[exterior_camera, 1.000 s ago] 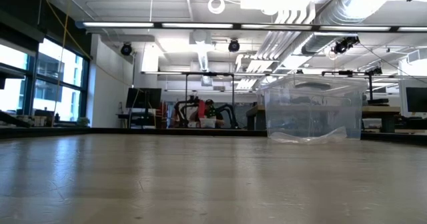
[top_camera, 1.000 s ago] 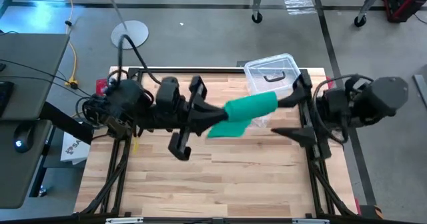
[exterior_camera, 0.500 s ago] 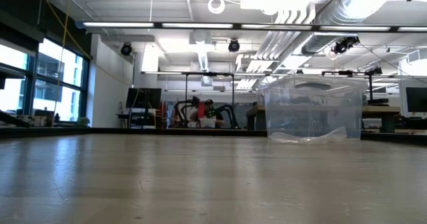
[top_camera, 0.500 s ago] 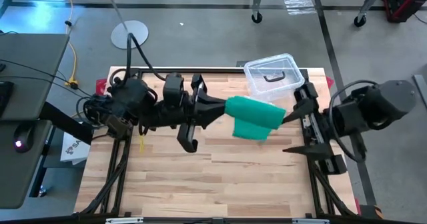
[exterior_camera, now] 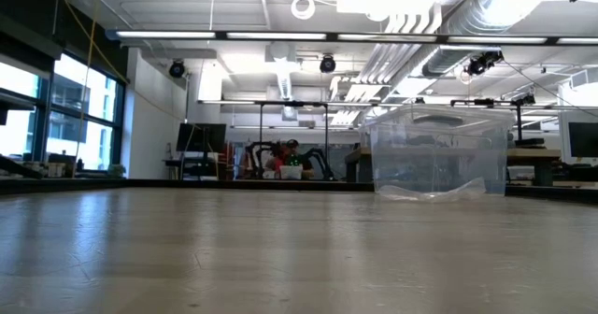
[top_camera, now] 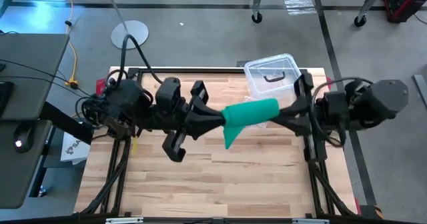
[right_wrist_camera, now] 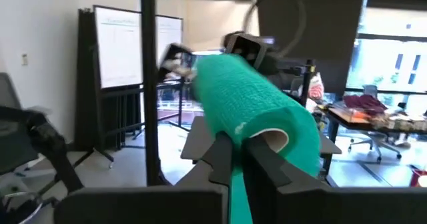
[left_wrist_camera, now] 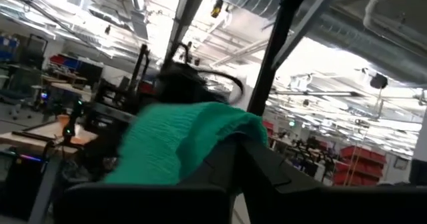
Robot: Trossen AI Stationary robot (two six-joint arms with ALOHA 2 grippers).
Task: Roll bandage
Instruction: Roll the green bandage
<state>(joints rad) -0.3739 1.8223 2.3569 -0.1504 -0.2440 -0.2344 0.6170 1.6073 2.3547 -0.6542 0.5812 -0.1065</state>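
The table (top_camera: 200,184) is made of light wood boards and stands in a big workshop with a grey floor, bright ceiling lights and tall windows. A clear plastic box (top_camera: 270,74) with a black handle sits at the far edge of the table, toward the right corner. Both arms are up in the air over the middle of the table, nearer the far edge. Between them hangs the bandage (top_camera: 248,112), a green roll with a loose tail hanging down at its left end. The left gripper (top_camera: 220,119) is pinched shut on the left end of the bandage. The right gripper (top_camera: 279,112) is pinched shut on the right end, where the roll shows its white middle. I think the roll could come loose if the arms pull apart too hard, because the cloth is stretchy. The hanging tail could also unwind if one gripper slips, and then the bandage would drop onto the table.
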